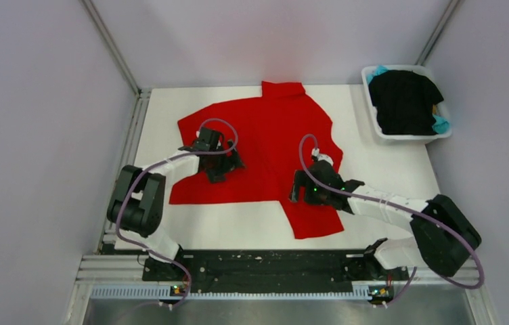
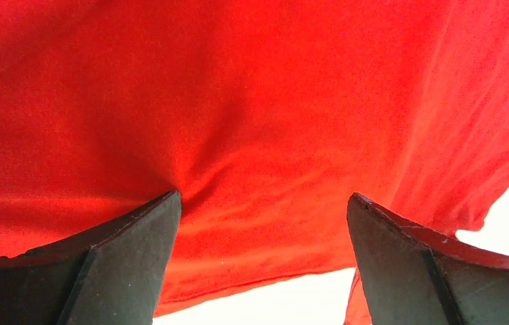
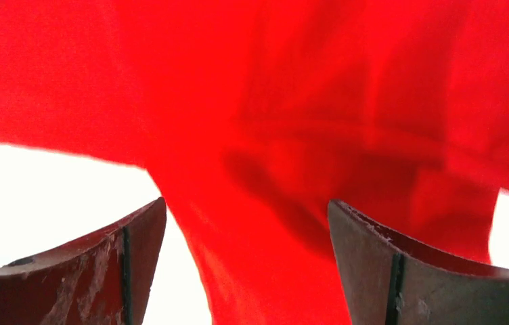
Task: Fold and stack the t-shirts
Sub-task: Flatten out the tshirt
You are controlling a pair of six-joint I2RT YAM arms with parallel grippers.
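The flat white table (image 1: 387, 169) carries the work. Across its middle lies the soft bright red short-sleeved t-shirt (image 1: 265, 128), one end reaching the far edge. It is mostly flat but not square: the right side is bunched, and a narrow tongue of cloth runs toward the near edge. At the far right corner sits the white plastic tub (image 1: 411, 137). It holds a crumpled black t-shirt (image 1: 404, 101) lying over a teal t-shirt (image 1: 441, 124), of which only scraps show. Nothing is folded or stacked, so the task looks near its start.

The left gripper (image 2: 263, 195) hangs low over the red shirt's left half with its fingers spread wide. The cloth creases at one fingertip, which seems to press it, but nothing is pinched. The right gripper (image 3: 246, 201) is low over the bunched right side, fingers apart. The red tongue lies between them, unclamped.

The step in hand seems to be squaring the shirt for its first fold. To do it well, each gripper should take an edge rather than mid-panel and catch every layer there. Both should then lift low and together, drawing gently outward so the wrinkles leave. A one-sided pull would likely drag the whole shirt askew.
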